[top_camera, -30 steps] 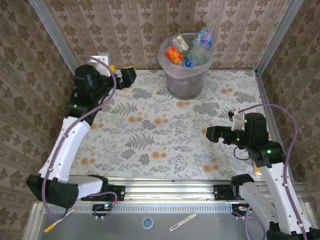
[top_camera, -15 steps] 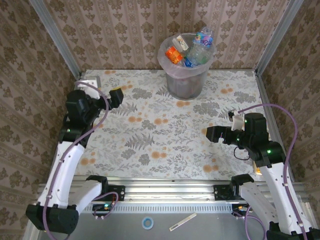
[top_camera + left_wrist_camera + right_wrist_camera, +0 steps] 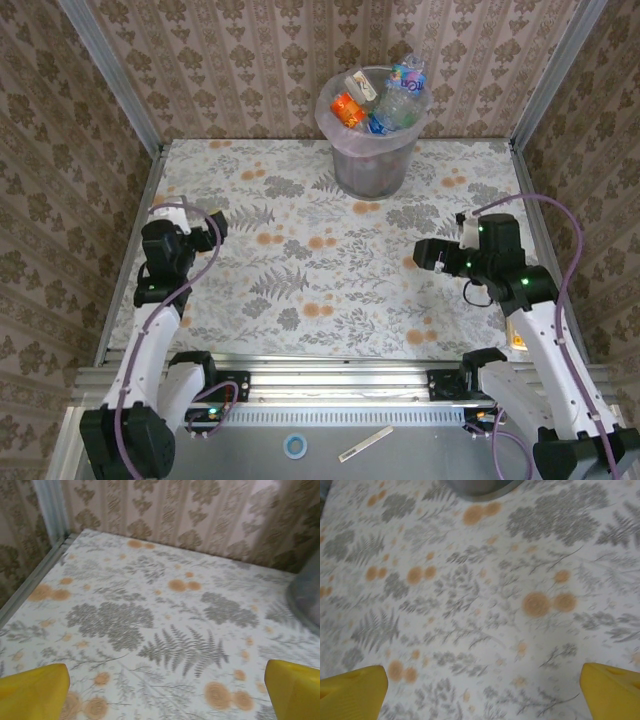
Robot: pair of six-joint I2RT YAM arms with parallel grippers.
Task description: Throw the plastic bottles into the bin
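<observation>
The bin (image 3: 340, 160), grey and lined with a pale bag, stands at the back middle of the table. Several plastic bottles (image 3: 388, 98) with orange, blue and red labels are heaped in it up to the rim. My left gripper (image 3: 214, 226) hovers open over the left side of the table with nothing between its yellow fingers (image 3: 33, 688). In the left wrist view, where the gripper (image 3: 165, 695) looks over bare cloth, the bin's wall (image 3: 306, 596) shows at the right edge. My right gripper (image 3: 424, 255) hangs open and empty at the right. In its wrist view, the gripper (image 3: 482, 695) is above the cloth and the bin's base (image 3: 477, 486) shows at the top.
The flowered tablecloth (image 3: 310, 260) is walled by patterned paper on three sides, with metal posts (image 3: 110, 75) at the back corners. A metal rail (image 3: 330, 365) runs along the near edge. A tape roll (image 3: 295, 445) and a flat stick (image 3: 366, 444) lie on the ledge below it.
My left arm has drawn back from the far left corner toward the near left, staying open. My right gripper has shifted slightly toward the far side.
</observation>
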